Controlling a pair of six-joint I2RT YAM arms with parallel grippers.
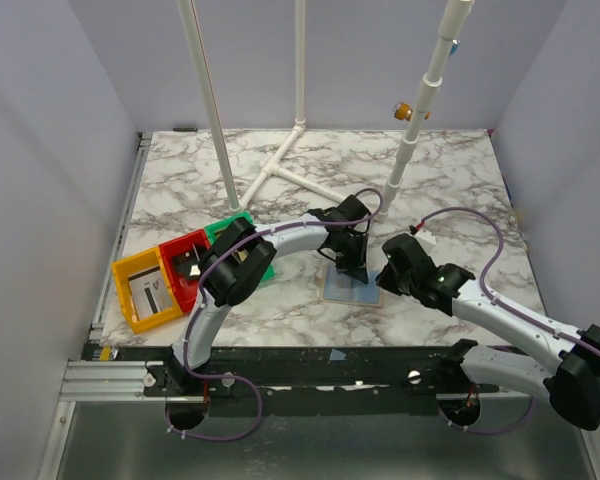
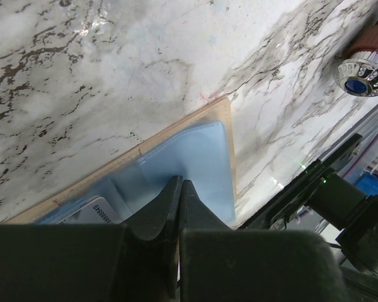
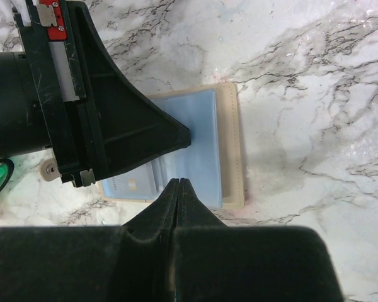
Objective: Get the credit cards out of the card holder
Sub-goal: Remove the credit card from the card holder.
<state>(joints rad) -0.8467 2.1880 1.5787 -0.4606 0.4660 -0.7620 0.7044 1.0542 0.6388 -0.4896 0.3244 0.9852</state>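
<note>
The card holder [image 1: 352,290] lies flat on the marble table, a beige sleeve with a pale blue face [image 2: 195,154]. My left gripper [image 1: 351,266] is shut, its tips [image 2: 179,182] down on the blue face. A white card [image 2: 88,211] with dark digits sticks out of a pocket beside the left fingers. My right gripper [image 1: 384,281] is shut, its tips [image 3: 178,182] over the holder's right edge. A pale blue card [image 3: 129,184] with a gold chip shows in a pocket, below the left gripper's finger [image 3: 157,135]. Neither gripper visibly holds a card.
Yellow [image 1: 140,292], red [image 1: 183,262] and green [image 1: 228,230] open bins stand in a row left of the holder, the left arm's elbow over them. White pipe posts [image 1: 280,165] rise at the back. The right arm's body [image 2: 340,201] is close beside the holder.
</note>
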